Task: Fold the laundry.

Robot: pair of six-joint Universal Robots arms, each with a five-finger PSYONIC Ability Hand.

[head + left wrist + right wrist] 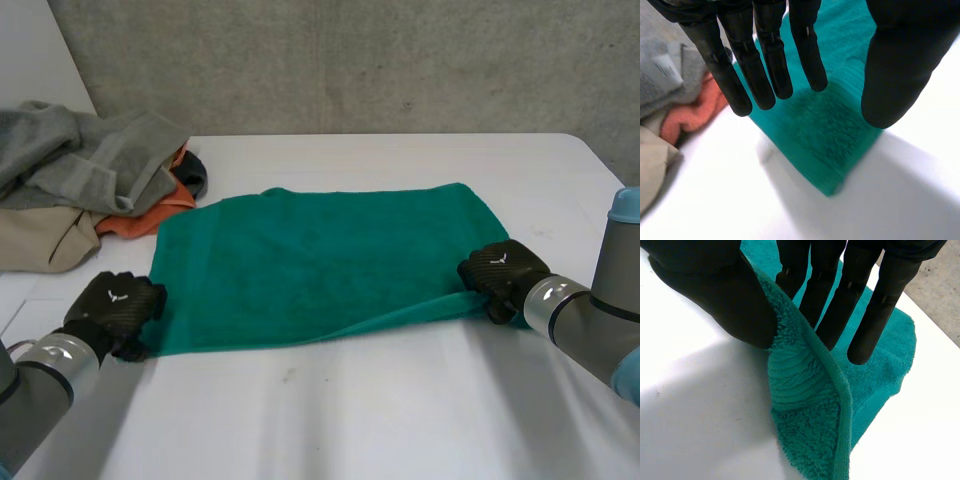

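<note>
Right robot hand (705,290) around towel (805,390) edge

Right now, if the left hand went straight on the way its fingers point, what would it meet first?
Probably the green towel: the left hand has straight fingers spread above its near corner, with the white table just past it. How far above is unclear.

1. No word or number can be read anywhere.
2. The left hand (112,305) carries a small white winged emblem (113,296) on its back, without letters.
3. The right hand (503,272) bears the same mark.
4. A pale tag (664,71) sits on the grey cloth (655,95); its print cannot be made out.
</note>
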